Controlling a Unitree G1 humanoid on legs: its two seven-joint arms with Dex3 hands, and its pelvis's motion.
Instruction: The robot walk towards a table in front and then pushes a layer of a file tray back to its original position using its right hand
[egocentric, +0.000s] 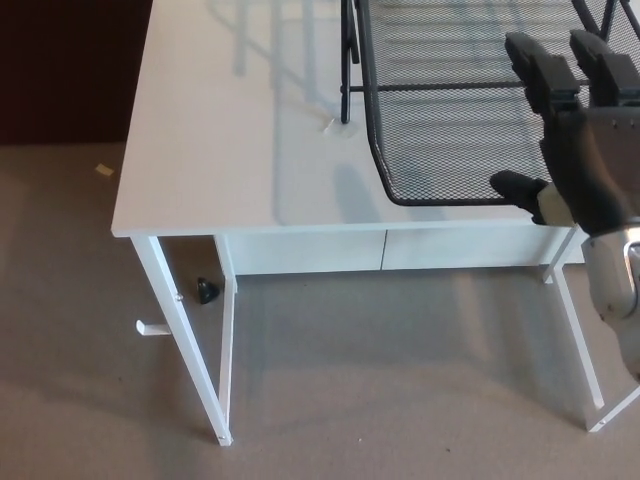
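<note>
A black wire-mesh file tray layer (450, 120) juts out toward me over the white table (230, 130), its rounded front rim near the table's front edge. The tray's black frame post (347, 60) stands behind it on the left. My right hand (575, 150) hovers at the tray's front right part, open, two fingers stretched over the mesh and the thumb (520, 188) down at the front rim. Whether it touches the rim I cannot tell. My left hand is out of view.
The table's white legs (190, 340) stand on beige carpet. A small black object (207, 291) lies on the floor under the table, and a scrap (104, 171) lies at the left. A dark wall (70, 70) fills the top left.
</note>
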